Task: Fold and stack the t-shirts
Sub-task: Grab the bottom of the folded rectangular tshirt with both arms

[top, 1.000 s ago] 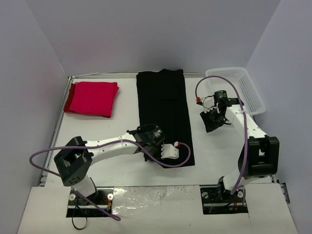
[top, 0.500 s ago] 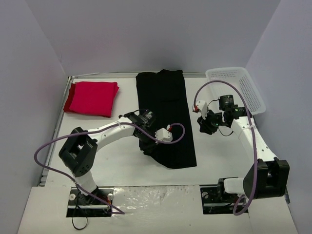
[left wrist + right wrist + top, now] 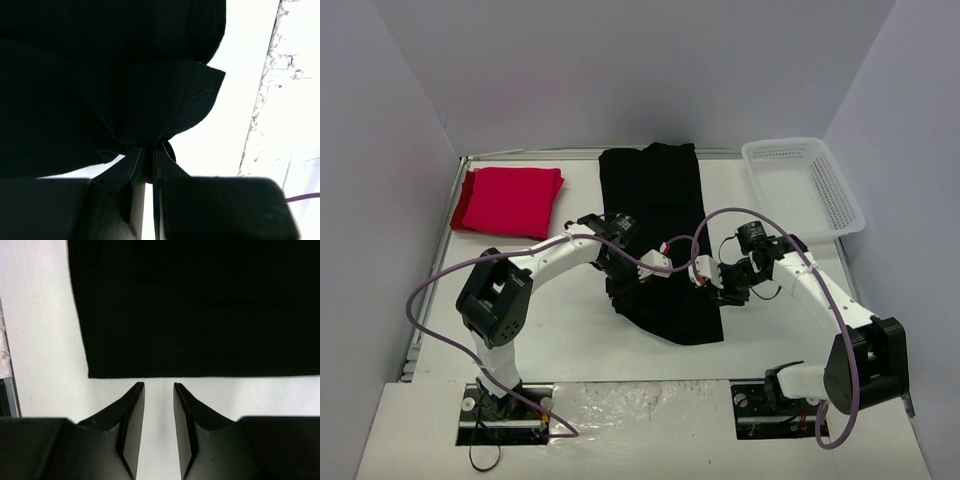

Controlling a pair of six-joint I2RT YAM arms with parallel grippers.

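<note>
We see the left gripper (image 3: pixel 148 150) pinching a fold of the black t-shirt (image 3: pixel 655 200); the right gripper (image 3: pixel 159 387), slightly spread and empty, hovers just beside its four o'clock edge.

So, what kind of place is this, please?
Probably a robotics test cell, not a home: a white table boxed in by plain walls, a left arm and right arm mounted at its near edge, and a black t-shirt, a red t-shirt and a basket laid out.

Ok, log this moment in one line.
left gripper shut on black shirt | right gripper open, empty, at black shirt edge | red shirt folded, far left
</note>
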